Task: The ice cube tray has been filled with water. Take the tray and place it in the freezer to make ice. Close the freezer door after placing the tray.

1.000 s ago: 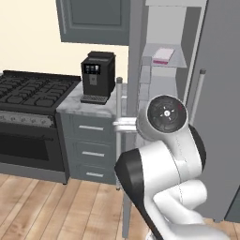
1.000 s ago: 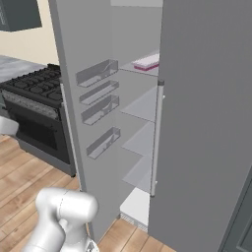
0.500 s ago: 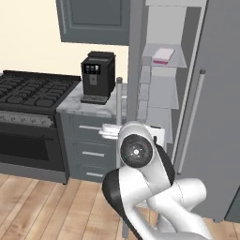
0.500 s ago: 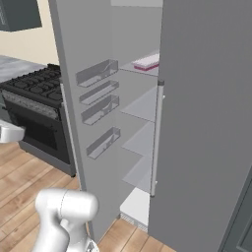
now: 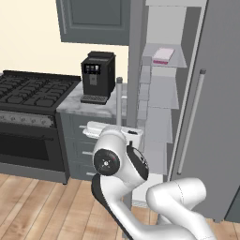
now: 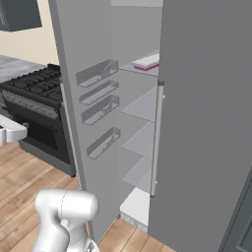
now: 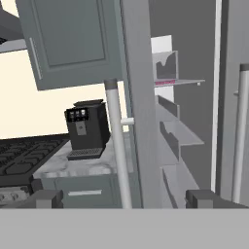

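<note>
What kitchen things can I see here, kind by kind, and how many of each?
Tray: 1
Coffee machine: 1
Stove: 1
Freezer doors, open one and shut one: 2
Door bins: 4
Wall cupboards: 2
Total: 11

Freezer (image 6: 206, 123): plain mid-grey outside, pale white shelves inside. Freezer door (image 6: 86, 123): same flat grey, silver bar handle (image 7: 118, 155), translucent pale bins on inner face. Ice cube tray (image 5: 163, 56) on an upper shelf of the freezer: whitish-pink top, darker pink rim. Left of the freezer: black coffee machine (image 5: 96, 77) on white-grey marbled counter (image 5: 82, 105); slate-grey drawers below, slate-grey wall cupboard (image 5: 93, 21) above. Black stove (image 5: 33, 122) further left. Wall cream-yellow. Floor light wood planks (image 5: 42, 206).
</note>
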Tool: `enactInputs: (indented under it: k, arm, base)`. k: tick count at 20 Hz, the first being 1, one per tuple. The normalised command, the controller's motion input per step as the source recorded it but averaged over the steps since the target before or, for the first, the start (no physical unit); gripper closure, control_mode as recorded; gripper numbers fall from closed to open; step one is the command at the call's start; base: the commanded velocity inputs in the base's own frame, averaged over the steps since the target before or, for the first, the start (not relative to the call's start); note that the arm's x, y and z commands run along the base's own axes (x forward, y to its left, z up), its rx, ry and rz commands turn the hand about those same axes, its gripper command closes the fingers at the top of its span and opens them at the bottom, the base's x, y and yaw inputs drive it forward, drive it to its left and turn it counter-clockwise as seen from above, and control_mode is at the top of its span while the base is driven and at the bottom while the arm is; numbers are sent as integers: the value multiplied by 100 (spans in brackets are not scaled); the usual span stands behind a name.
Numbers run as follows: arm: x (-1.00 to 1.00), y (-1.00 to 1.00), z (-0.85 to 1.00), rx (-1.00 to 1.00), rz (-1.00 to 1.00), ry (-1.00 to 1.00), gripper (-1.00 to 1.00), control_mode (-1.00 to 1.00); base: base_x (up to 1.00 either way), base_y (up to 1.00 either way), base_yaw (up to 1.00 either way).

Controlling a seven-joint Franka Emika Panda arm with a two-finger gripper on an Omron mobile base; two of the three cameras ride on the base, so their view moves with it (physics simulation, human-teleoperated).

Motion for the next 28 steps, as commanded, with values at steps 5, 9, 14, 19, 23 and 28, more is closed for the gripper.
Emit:
enactInputs:
  k: [5,9,14,19,23,28]
  arm:
    - [38,11,-17,0,-3,-3,-100,-100]
    - [29,0,-25,0,-1,0,-100,-100]
    - [33,6,-32,0,-6,0,-100,-100]
    - [22,-7,-32,0,-3,0,-100,-100]
    - [20,-13,-38,1,-3,0,-100,-100]
    - [12,-2,-35,0,-1,0,-100,-100]
  base:
    - [0,0,0]
    - [0,0,0]
    - [0,0,0]
    - [0,0,0]
    - [0,0,0]
    - [0,0,0]
